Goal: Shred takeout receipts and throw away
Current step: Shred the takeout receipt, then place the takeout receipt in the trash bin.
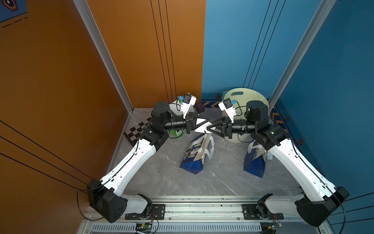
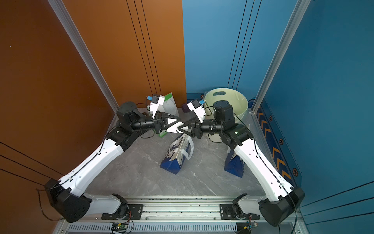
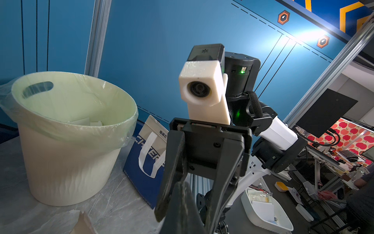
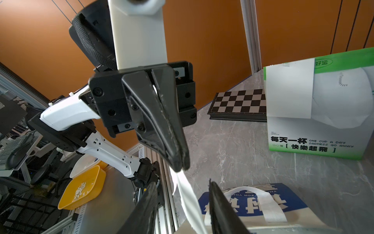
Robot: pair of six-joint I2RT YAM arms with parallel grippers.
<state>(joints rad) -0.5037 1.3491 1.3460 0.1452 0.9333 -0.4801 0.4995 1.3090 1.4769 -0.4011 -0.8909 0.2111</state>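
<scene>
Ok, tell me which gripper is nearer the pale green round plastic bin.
Right. The right gripper, open, hangs close beside the pale green plastic bin. The left gripper, shut on a white paper receipt, faces it tip to tip from farther off, toward the orange wall.

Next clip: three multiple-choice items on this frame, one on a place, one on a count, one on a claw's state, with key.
1. The waste bin stands: A) far end, robot's right; B) near end, robot's left; C) dead centre.
2. Blue-and-white bags in view: A) one; B) two; C) three.
3. The left claw is: A) open, empty; B) shut on a bag handle; C) shut on a receipt.
Key: 1A, both top views show it in the far right corner; 2B, one at centre, one at right; 3C, it is closed on the white slip.
</scene>
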